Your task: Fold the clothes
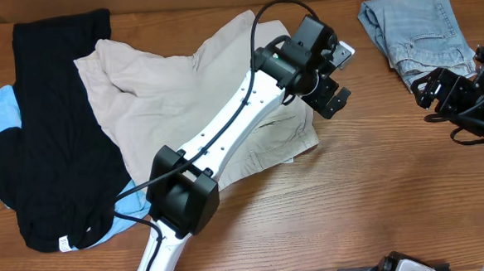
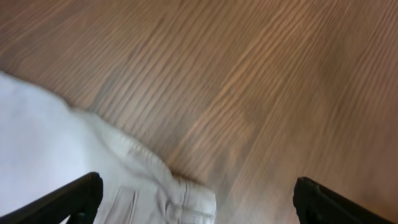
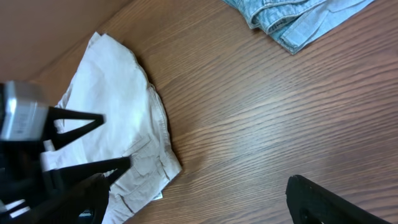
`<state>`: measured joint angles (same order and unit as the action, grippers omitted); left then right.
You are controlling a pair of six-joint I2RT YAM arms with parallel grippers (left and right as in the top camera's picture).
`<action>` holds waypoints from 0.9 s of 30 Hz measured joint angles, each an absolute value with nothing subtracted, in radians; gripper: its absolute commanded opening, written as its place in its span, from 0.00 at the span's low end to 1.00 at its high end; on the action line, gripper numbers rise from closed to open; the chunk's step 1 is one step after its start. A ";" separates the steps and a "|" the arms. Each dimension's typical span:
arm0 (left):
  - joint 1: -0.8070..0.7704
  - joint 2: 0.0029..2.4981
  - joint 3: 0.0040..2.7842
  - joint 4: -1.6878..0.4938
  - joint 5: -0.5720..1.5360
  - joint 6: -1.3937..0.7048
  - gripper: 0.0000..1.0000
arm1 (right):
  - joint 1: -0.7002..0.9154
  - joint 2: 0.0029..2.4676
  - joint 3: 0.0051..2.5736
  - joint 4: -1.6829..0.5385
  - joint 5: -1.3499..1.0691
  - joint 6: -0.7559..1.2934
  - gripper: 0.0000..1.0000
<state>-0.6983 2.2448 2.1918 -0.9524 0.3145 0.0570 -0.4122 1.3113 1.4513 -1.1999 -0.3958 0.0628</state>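
Beige cotton shorts (image 1: 181,80) lie rumpled across the middle of the table (image 1: 378,195). Their left side touches the black garment (image 1: 50,121), which covers most of a sky-blue one (image 1: 4,106) near the left edge. Faded denim shorts (image 1: 419,27) sit folded at the far right corner. The left gripper (image 1: 341,76) hangs over the beige shorts' right-hand end with its jaws spread wide and nothing between them; what looks like a waistband corner with a belt loop lies just beside one finger (image 2: 74,199). The right gripper (image 3: 196,183) is likewise wide and empty, near the denim and apart from the beige cloth. I judge the step to be taking a hold for a fold. Doing it well means coming down on the stiff band rather than loose fabric, catching its whole thickness, and bringing the right claw across to the matching corner so the edge lifts level
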 measured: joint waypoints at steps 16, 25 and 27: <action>-0.311 2.057 2.625 -1.383 0.201 -0.002 1.00 | -0.111 1.525 1.347 -1.032 -0.391 0.070 0.81; -0.288 2.092 2.625 -1.425 0.167 -0.001 1.00 | 0.073 1.673 1.183 -0.828 -0.369 0.175 0.73; -0.288 2.097 2.624 -1.425 0.156 -0.001 1.00 | 0.102 1.699 1.146 -0.784 -0.366 0.190 0.71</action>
